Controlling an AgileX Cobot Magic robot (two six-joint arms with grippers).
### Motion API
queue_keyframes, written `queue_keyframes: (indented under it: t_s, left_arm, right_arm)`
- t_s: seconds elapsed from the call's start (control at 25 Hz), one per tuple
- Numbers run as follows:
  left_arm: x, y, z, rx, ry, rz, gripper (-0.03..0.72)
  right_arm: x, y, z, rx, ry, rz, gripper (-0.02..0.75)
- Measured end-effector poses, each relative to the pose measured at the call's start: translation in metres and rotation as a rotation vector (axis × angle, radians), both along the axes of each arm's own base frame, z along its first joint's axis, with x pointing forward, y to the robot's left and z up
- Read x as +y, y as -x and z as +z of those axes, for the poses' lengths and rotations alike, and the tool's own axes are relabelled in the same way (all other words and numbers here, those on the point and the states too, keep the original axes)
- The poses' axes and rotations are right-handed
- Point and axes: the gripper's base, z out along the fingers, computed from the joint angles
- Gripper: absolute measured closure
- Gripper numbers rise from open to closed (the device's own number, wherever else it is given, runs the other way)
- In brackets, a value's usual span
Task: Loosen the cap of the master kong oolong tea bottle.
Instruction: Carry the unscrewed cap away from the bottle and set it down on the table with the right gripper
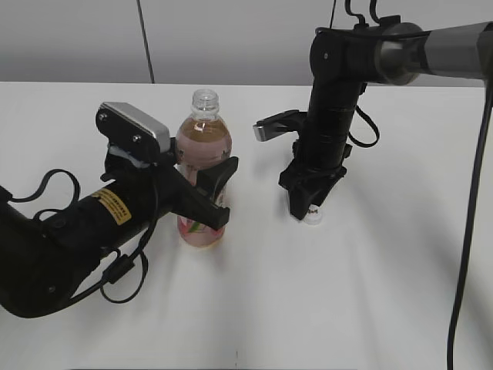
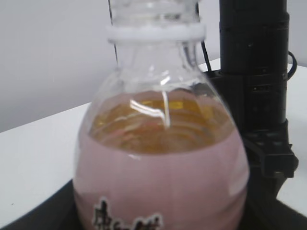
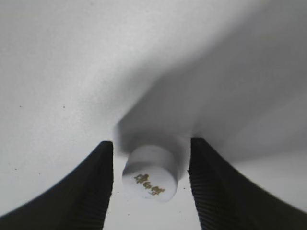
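Cap off, lying between right gripper's parted fingers; left gripper clamps bottle. Uncapped: jolt spills tea.

Blk arms w/ cables (yellow label).

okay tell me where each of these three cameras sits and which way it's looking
Exterior: raised in front, slanting down at the table; shows both arms, bottle, cap.
Left wrist: on the left arm, level, close against the bottle; the right arm stands behind.
Right wrist: looks down between the right gripper fingers at the cap.
Shared: bottle, cap.
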Motion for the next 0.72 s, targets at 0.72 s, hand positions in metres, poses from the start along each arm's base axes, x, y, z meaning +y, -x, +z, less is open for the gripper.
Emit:
queue_keyframes:
  t_s: [0.72]
  left_arm:
    - [0.0065,0.0097,-0.0019,0.006,-0.003,-0.004,0.256]
  right_arm:
    - [0.0046,0.0013,0.0011,0.020,-0.048,-0.027,0.216]
